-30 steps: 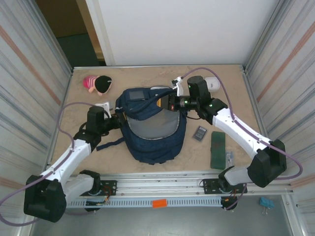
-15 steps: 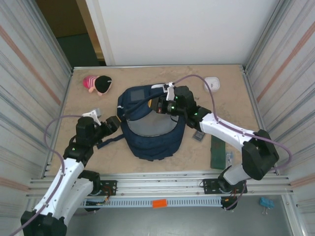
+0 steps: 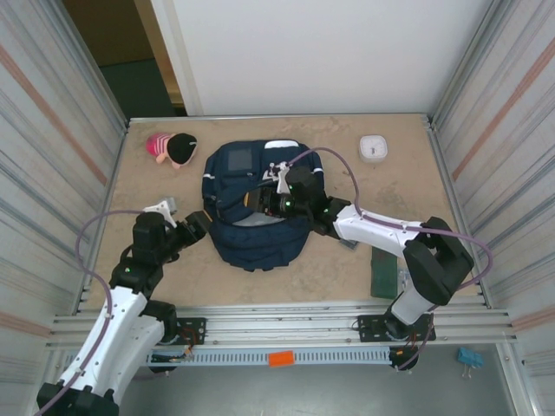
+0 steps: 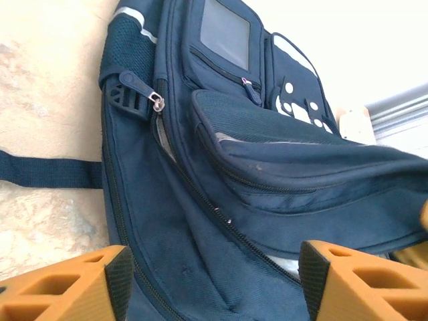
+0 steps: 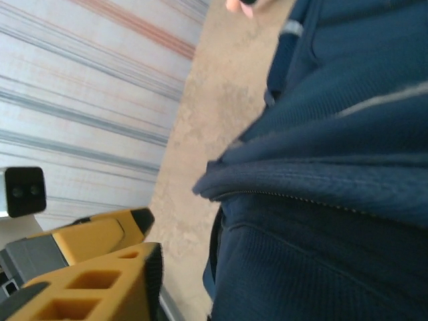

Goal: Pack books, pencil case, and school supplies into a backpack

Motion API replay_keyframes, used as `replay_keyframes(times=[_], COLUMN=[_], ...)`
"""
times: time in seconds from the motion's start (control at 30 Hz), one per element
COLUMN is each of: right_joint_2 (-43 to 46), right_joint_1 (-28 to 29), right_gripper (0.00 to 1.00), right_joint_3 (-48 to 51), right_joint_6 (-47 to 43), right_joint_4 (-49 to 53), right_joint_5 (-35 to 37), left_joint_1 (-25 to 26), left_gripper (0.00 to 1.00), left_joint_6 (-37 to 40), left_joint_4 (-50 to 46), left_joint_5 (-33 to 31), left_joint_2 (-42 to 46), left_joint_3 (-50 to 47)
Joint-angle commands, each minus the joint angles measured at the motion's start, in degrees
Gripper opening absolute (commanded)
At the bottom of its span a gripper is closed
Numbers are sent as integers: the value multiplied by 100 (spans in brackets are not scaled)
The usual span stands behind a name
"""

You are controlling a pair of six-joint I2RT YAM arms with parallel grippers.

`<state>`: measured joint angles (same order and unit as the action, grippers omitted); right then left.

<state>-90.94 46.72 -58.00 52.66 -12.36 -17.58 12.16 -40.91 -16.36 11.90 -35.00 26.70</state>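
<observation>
backpack (image 3: 260, 238) is lying centrally on the counter (image 3: 408, 191). right hand (image 3: 262, 201) is working at its mouth, fingers (image 5: 93, 287) about half open, nothing visible between them. left hand (image 4: 214, 267) is gaping wide, empty, facing its side. advisable: bracing that side. dark green book (image 3: 384, 264) is waiting outside.

The beige, stone-patterned worktop (image 3: 416, 186) spreads beneath the fingers (image 4: 60, 281). Beyond them rises a white wall (image 3: 329, 52). Ribbed metal panels (image 3: 52, 130) flank both sides, with a dark doorway (image 3: 121, 52) far left.
</observation>
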Motion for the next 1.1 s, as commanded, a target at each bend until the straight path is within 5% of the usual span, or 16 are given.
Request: replay_keyframes(times=[0.0,0.43,0.53,0.67,0.93,1.07], right_joint_2=[343,1271,1472,1813,2789,2851], right_joint_1=[123,302,1,-1121,-3381,-3998], right_gripper=[52,73,75,79,84,84], right_joint_3=[22,-928,-1110,-739,961,1581], right_joint_6=[165,-648,-1043,-1271,-1236,-1174], right_joint_4=[872,5531,6611,7775,6940,6263], right_joint_5=[23,711,976,1556,1742,1719], left_joint_1=[14,27,31,41,58,58], left_gripper=[68,67,67,67,67,67], left_joint_6=[-111,-41,-41,-143,-222,-286], left_joint_4=[186,362,372,645,879,991], left_joint_5=[286,-80,-68,110,197,230], left_joint_2=[-103,-360,-362,-375,-467,-464], left_joint_3=[193,243,235,94,-166,-303])
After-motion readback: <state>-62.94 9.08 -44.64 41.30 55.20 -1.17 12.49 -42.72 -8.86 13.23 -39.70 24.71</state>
